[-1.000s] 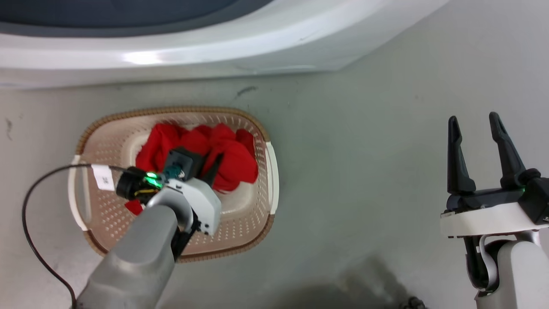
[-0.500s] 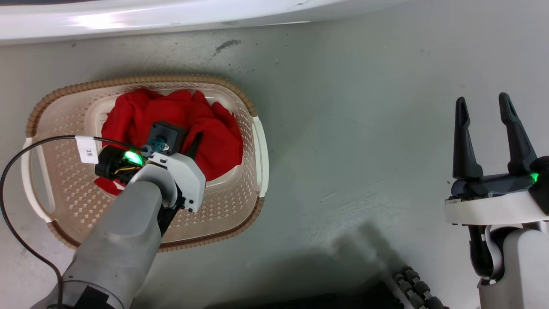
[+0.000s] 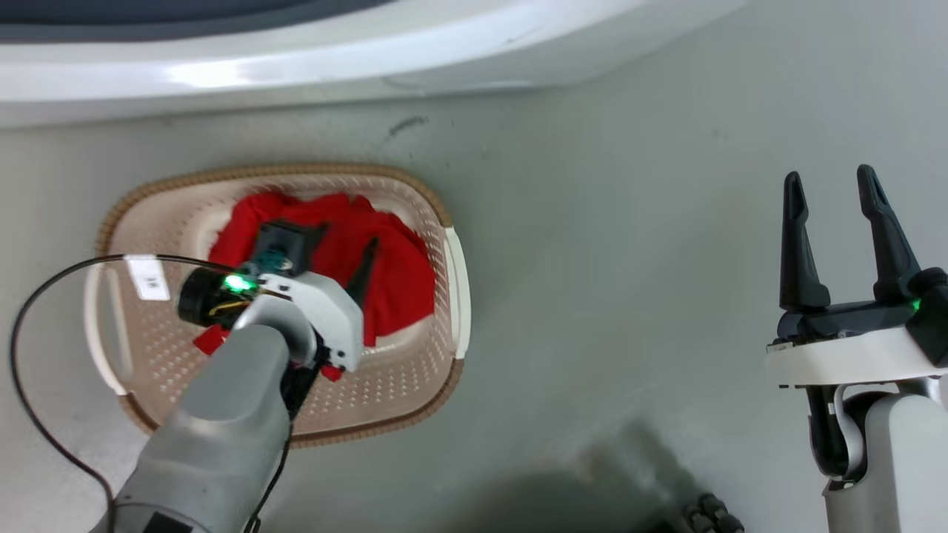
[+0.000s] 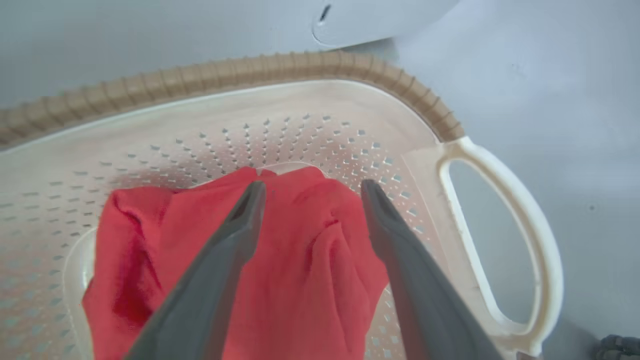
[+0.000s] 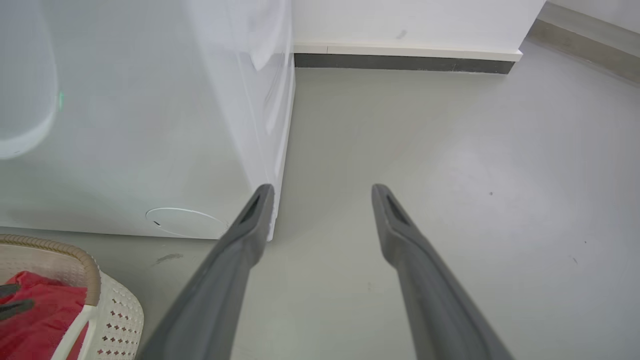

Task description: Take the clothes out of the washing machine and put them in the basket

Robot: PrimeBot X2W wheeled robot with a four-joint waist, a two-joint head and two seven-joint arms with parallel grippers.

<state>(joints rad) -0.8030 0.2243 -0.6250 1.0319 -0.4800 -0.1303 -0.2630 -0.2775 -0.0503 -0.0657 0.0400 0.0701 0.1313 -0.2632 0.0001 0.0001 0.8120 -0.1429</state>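
The clothes (image 3: 400, 277) lie heaped in the basket (image 3: 259, 172), directly beneath the left jaws, which stand apart and seem to grip nothing (red fabric shows between them). The right jaws, also apart, hang well off over the floor (image 3: 592, 259), so the left arm is nearer.

The clothes (image 3: 400, 281) are showing as soft, matt red cloth, creasing into loose folds inside the basket (image 3: 404, 370), whose cream plastic walls are looking smooth and perforated beneath a ribbed, brown woven-look rim. The washing machine (image 3: 370, 52) is presenting a glossy white casing that is catching bright highlights, while the floor (image 3: 607, 296) is appearing smooth and grey with a faint sheen and a few dark scuffs. The left hand (image 4: 312, 184) and the right hand (image 3: 829, 172) are displaying dark, matt, smooth fingers on pale, satin-finished housings.
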